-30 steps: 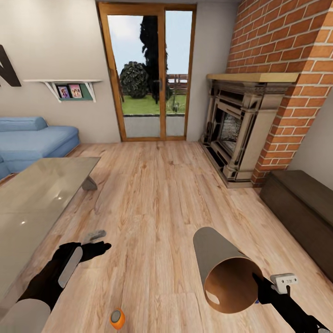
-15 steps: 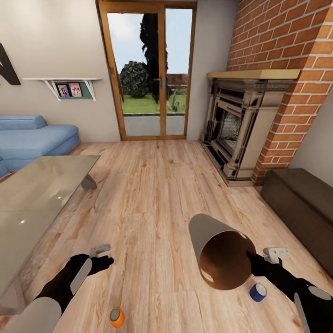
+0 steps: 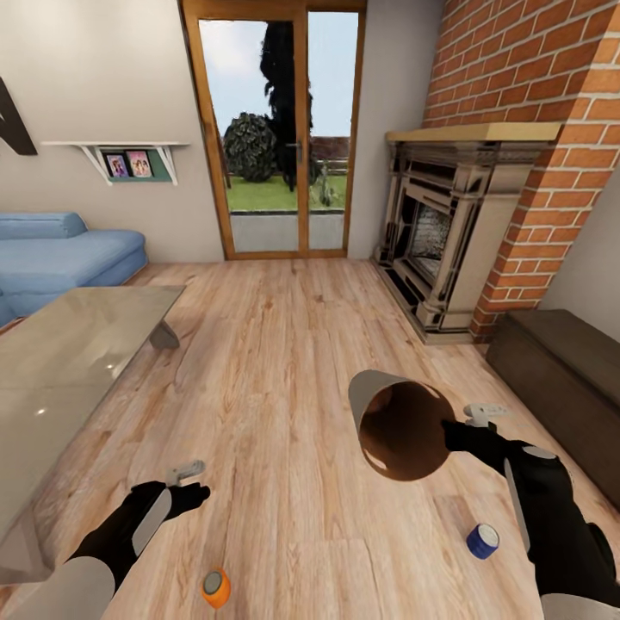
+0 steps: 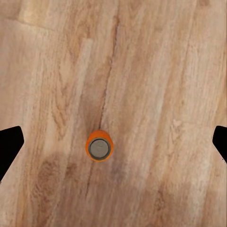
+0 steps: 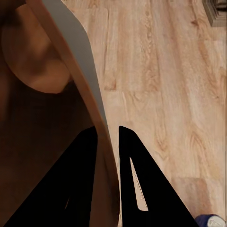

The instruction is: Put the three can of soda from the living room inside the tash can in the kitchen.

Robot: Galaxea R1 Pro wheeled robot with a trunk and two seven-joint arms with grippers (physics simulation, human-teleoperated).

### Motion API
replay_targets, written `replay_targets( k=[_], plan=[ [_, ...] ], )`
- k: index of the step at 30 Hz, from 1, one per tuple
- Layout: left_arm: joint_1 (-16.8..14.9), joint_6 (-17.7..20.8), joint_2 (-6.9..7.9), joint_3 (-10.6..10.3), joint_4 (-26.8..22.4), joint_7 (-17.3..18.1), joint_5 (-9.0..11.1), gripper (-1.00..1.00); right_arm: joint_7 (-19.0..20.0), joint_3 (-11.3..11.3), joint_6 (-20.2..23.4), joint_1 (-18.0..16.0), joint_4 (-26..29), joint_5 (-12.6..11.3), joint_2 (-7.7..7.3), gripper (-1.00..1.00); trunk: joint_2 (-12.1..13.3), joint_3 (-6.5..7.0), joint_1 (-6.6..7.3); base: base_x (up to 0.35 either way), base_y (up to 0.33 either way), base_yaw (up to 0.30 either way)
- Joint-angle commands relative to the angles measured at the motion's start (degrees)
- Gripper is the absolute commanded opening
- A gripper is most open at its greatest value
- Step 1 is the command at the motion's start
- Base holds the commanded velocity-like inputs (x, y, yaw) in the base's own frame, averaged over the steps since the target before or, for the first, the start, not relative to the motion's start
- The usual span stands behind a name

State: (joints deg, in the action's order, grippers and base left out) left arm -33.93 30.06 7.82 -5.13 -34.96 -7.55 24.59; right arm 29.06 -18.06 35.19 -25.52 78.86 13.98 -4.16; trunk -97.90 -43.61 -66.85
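1. I am in the living room with the tash can [image 3: 400, 430] carried on its side in my right gripper [image 3: 452, 433], mouth turned toward the camera. One can of soda [image 3: 216, 587] stands upright on the wood floor [image 3: 284, 362], near my left gripper [image 3: 191, 482]. A blue can [image 3: 482, 540] stands on the floor near my right arm. I judge this to be the collecting step, with the kitchen drop not yet begun.

2. Next I would bring the left gripper down over the orange can, centred on its grey top, then close on its sides. The left wrist view looks straight down on the can [image 4: 99, 147], so the line-up looks fair.

3. Right gripper: the right wrist view shows its two fingers [image 5: 135, 189] pinched on the bin's rim wall [image 5: 90, 109], one inside and one outside.

4. Left gripper: its finger tips sit at opposite edges of the wrist view, so I take it as spread wide and holding nothing, though only slivers of them are visible.
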Motion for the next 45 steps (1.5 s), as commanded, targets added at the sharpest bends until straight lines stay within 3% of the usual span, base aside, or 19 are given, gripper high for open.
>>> replay_targets(
  k=[1, 24, 45],
  plan=[
    [0.0, -0.35, 0.0, 0.01, 0.01, 0.0, -0.01, 1.0, 0.12, 0.15, 0.19, -0.2, -0.19, -0.56, 0.06, -1.0, -0.42, -0.18, -0.22, 0.0, 0.0, 0.0],
    [0.02, -1.7, 0.0, -1.22, 0.41, -0.01, -0.06, 1.0, -0.15, 0.83, 0.32, -0.85, -0.92, 0.44, 0.47, -1.0, -9.65, -4.31, -5.27, 0.0, 0.0, 0.0],
    [0.09, -2.83, 0.01, -1.46, 0.41, -0.01, 0.02, 1.0, -0.17, 3.41, 0.32, -0.85, -0.9, 0.44, 0.5, -1.0, -18.07, -8.08, -9.89, 0.0, 0.0, 0.0]
  ],
)
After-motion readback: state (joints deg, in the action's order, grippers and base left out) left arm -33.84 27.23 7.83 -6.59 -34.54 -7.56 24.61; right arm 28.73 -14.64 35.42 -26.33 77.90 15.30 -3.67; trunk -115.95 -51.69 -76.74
